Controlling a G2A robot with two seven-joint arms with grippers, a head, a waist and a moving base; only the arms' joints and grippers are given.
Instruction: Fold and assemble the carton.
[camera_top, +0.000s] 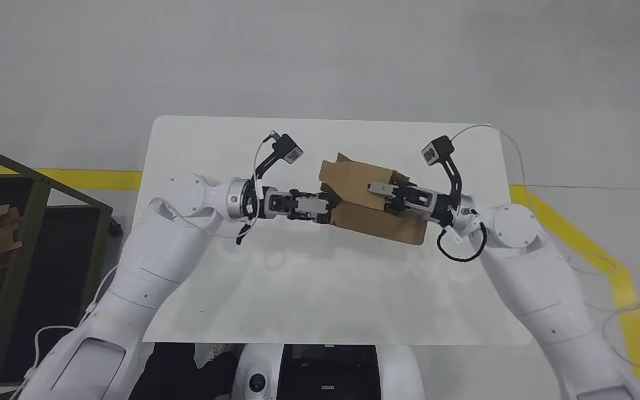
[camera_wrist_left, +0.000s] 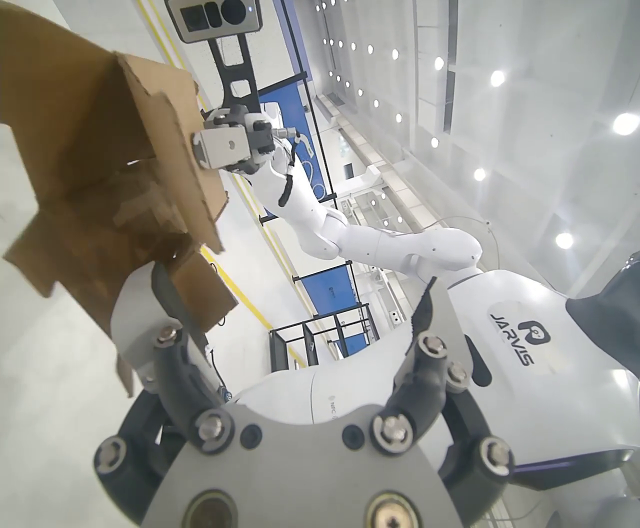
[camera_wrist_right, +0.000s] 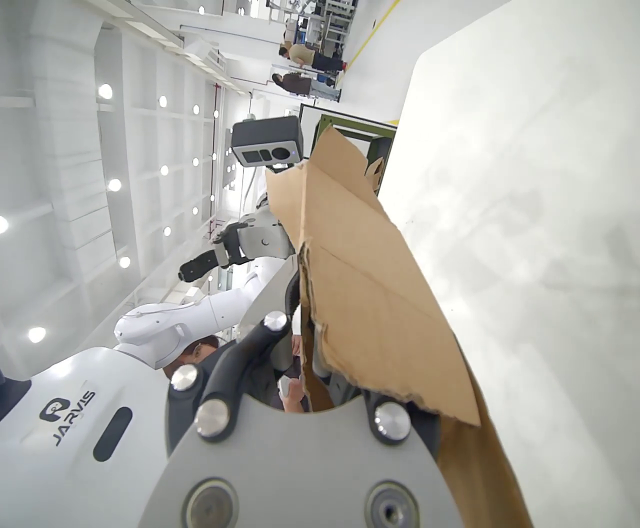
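The brown cardboard carton (camera_top: 365, 200) is partly opened and held above the middle of the white table (camera_top: 250, 290), with loose flaps sticking out. My right gripper (camera_top: 383, 188) comes in from the right and is shut on the carton's upper panel. The left wrist view shows that right gripper (camera_wrist_left: 200, 150) clamped on a panel edge of the carton (camera_wrist_left: 100, 165). In the right wrist view the carton wall (camera_wrist_right: 360, 280) runs between my right gripper's jaws (camera_wrist_right: 302, 285). My left gripper (camera_top: 318, 207) is at the carton's left end, open wide (camera_wrist_left: 292, 280), one finger (camera_wrist_left: 150, 300) against a lower flap.
A dark green bin (camera_top: 40, 260) stands on the floor left of the table, beside a yellow floor line (camera_top: 90, 180). Bare tabletop lies in front of and behind the carton.
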